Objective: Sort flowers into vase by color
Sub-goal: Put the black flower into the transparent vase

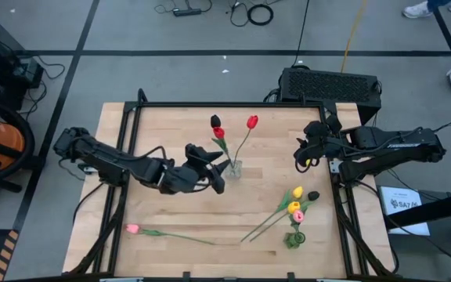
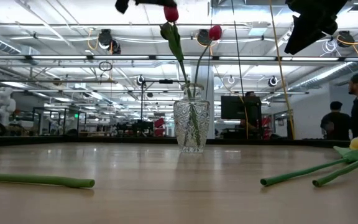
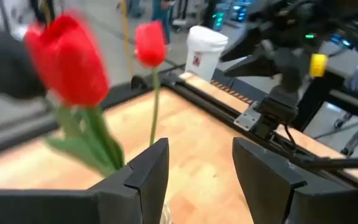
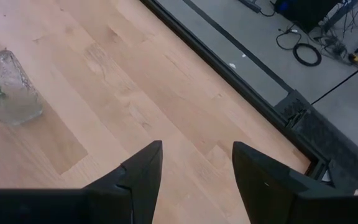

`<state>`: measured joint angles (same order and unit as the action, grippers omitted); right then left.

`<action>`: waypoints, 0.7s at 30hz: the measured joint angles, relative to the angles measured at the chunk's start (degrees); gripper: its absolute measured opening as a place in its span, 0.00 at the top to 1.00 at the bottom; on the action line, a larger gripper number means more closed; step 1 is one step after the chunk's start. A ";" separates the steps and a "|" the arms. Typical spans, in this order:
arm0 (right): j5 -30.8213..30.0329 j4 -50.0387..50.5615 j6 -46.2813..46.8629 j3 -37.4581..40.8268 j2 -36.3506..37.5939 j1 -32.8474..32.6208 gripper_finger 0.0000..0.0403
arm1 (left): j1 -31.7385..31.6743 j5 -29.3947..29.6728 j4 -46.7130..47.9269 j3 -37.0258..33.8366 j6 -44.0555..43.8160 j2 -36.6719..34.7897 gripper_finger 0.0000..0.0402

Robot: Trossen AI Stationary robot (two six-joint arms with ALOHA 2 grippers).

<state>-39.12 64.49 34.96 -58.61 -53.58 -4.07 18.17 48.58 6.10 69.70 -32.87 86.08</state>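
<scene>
Red tulips are sitting in the glass vase mid-table; I'm hovering my left gripper beside it, fingers apart, holding nothing. Right gripper is waiting open, so the pink tulip looks next.

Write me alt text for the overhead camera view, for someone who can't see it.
A clear glass vase at the middle of a wooden table holds two red tulips and one black tulip. The left gripper, open, sits beside the vase; the right gripper hangs open over the table's right edge. A pink tulip and several others lie loose near the front.
</scene>
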 joint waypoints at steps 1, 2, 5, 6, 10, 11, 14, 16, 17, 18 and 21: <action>-0.16 0.00 1.24 0.00 0.00 0.01 0.54 | -0.04 0.04 1.35 0.03 -2.77 0.02 0.54; -0.73 0.00 3.00 0.00 0.00 -0.01 0.54 | -0.06 0.05 2.12 0.03 -5.04 0.06 0.54; -1.31 0.08 7.77 0.00 0.00 0.01 0.54 | 0.00 -1.14 5.15 0.12 -11.82 0.04 0.54; -1.07 0.19 8.16 0.00 0.00 0.01 0.54 | 0.02 -2.13 6.64 0.12 -14.36 0.04 0.54; 0.19 1.23 8.34 0.00 0.00 0.01 0.54 | -0.04 -7.30 13.23 0.12 -21.95 0.04 0.54; 0.30 1.55 8.43 0.00 0.00 0.01 0.54 | -0.04 -8.73 14.87 0.12 -22.15 0.04 0.54; 0.57 4.43 10.35 0.00 0.00 -0.08 0.54 | -0.03 -11.94 18.33 0.12 -22.28 0.07 0.54; 1.11 7.51 12.94 0.00 0.00 -0.08 0.54 | 0.00 -12.74 18.17 0.12 -22.34 0.07 0.54; 2.10 9.28 14.47 0.00 0.00 -0.08 0.54 | 0.00 -12.63 17.63 0.12 -22.22 0.07 0.54; 3.32 11.42 16.31 0.00 0.00 -0.08 0.54 | -0.02 -11.95 16.95 0.12 -21.38 0.07 0.54; 7.54 17.39 21.56 0.00 0.00 -0.08 0.54 | 0.26 -8.91 14.30 0.12 -15.09 0.07 0.54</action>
<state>-31.58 81.88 56.53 -58.61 -53.58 -4.14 18.43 39.67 20.40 69.82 -47.96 86.15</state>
